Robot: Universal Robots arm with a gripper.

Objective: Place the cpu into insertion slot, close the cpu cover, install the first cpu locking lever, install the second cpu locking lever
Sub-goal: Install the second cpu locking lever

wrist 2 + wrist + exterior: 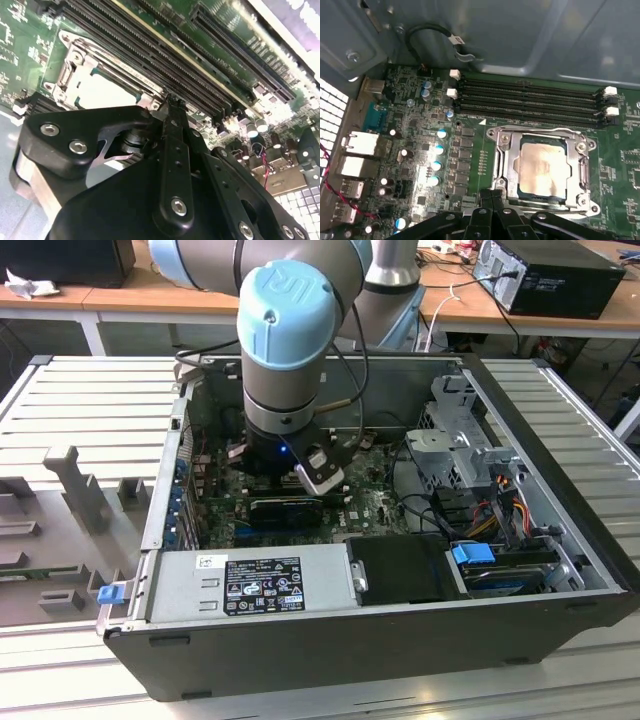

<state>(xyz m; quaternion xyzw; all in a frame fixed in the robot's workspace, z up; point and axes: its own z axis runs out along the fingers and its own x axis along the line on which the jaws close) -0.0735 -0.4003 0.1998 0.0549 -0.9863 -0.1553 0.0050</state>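
Observation:
The cpu [542,167] lies flat in the insertion slot [540,131] on the green board, its pale silver top showing. The grey cpu cover [506,162] is down around it as a frame. My gripper [492,199] hovers at the socket's near edge with its black fingers pressed together and nothing visible between them. In the second wrist view the gripper [172,102] points its tip at the board just beside the socket, where the cpu [107,90] shows as a bright patch. In the exterior view the arm's wrist [285,455] reaches down into the open computer case.
Long black memory slots [530,97] run just beyond the socket. Capacitors [437,165] and rear ports [360,145] stand on the board. A looped cable [435,35] hangs from the case wall. The power supply [255,585], a black expansion card [285,510] and a drive cage [460,435] crowd the case.

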